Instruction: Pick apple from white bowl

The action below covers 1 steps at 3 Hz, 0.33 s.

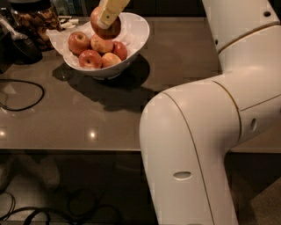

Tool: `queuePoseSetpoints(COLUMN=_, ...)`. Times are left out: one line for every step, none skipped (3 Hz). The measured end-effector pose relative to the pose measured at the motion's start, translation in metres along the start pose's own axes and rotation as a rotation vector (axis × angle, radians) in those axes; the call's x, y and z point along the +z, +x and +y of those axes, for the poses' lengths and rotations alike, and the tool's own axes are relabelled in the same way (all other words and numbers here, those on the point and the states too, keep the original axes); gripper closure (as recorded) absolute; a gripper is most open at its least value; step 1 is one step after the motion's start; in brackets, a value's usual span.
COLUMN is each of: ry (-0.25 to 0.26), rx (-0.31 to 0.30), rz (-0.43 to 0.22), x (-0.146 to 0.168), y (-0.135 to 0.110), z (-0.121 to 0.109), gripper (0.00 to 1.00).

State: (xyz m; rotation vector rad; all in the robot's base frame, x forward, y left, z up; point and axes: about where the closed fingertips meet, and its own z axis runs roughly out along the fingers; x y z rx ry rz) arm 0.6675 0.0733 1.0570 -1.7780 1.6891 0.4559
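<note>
The white bowl (137,34) stands at the back of the grey table, lined with crinkled white paper and holding several red-orange apples. My gripper (106,19) reaches down from the top edge over the bowl's back part. It is shut on one large apple (109,30), which hangs above the other apples, lifted clear of them. A cream-coloured finger (109,12) covers the apple's front. The apples left in the bowl (94,50) lie in its left and middle part.
My large white arm (206,132) fills the right and lower middle of the view. A dark jar of snacks (33,19) and a black object stand at the back left. A black cable (22,94) loops on the table's left side. The table's front edge (70,150) runs across the lower view.
</note>
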Motion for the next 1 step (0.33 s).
queuePoseSetpoints(ry=-0.014, rx=-0.080, rz=-0.031, x=-0.0074, y=-0.0231, z=0.0116, gripper=1.00)
